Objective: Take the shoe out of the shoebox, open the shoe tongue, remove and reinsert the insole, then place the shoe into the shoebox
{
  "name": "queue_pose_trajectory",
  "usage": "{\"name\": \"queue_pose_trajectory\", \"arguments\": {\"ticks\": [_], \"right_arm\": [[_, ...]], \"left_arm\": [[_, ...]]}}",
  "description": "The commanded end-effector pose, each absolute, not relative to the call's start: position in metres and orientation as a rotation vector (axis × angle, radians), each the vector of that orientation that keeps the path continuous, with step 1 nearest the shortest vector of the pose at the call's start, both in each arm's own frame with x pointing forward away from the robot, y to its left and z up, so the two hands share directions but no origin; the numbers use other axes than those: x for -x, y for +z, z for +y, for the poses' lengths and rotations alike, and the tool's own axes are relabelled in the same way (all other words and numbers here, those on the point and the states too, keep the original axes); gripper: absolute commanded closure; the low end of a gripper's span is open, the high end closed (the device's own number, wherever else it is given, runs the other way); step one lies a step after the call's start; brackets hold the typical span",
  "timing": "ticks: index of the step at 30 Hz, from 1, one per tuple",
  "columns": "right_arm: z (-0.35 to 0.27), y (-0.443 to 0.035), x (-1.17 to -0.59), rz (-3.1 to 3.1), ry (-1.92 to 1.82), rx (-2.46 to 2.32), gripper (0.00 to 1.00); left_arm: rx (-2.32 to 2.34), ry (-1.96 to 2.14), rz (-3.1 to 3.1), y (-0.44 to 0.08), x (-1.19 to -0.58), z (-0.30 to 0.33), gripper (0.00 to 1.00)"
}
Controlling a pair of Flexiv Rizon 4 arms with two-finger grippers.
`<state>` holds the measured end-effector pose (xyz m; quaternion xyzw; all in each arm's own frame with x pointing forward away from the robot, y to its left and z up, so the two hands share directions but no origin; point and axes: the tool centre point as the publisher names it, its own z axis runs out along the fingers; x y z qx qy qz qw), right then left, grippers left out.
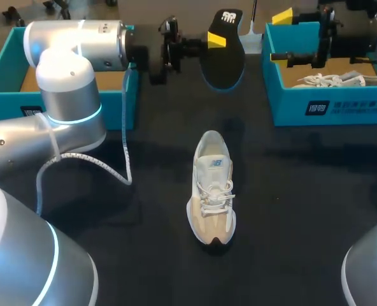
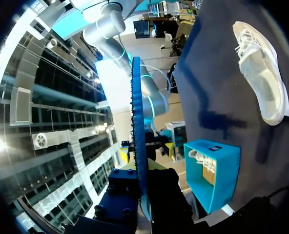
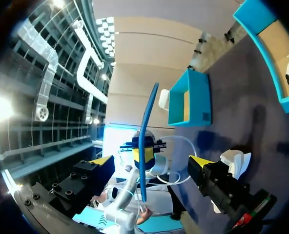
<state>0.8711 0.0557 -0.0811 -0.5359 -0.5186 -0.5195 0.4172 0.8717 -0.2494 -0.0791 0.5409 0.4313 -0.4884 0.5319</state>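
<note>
Left gripper (image 1: 217,40) clamps the black, blue-edged foam insole (image 1: 230,60), white logo showing, arm stretched sideways; right gripper (image 1: 281,37) gapes empty above the black-labelled teal cardboard shoebox (image 1: 360,107)

A dark, matte table (image 1: 290,210) fills the scene. 3 things rest directly on it. 1 white and beige shoe (image 1: 212,188) stands upright on its sole near the middle, laced, with its toe pointing toward the near edge. 2 open teal boxes sit along the far edge: the left shoebox (image 1: 10,102) and the right shoebox (image 1: 341,105), both well apart from the shoe.
</note>
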Motion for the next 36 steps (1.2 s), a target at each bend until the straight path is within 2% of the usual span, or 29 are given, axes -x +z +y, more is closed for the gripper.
{"name": "queue_pose_trajectory", "arguments": {"ticks": [1,11,19,36], "right_arm": [[0.057,-0.081,-0.872,-1.301,-1.303,1.348,0.0],[0.057,-0.081,-0.872,-1.301,-1.303,1.348,0.0],[0.057,-0.081,-0.872,-1.301,-1.303,1.348,0.0],[0.057,-0.081,-0.872,-1.301,-1.303,1.348,0.0]], "left_arm": [[-1.289,-1.164,1.027,-0.079,-0.872,-0.25,1.0],[-1.289,-1.164,1.027,-0.079,-0.872,-0.25,1.0],[-1.157,-1.332,1.241,-0.082,-0.855,-0.236,1.0],[-0.432,-2.009,1.868,-0.07,-0.854,-0.227,1.0]]}}
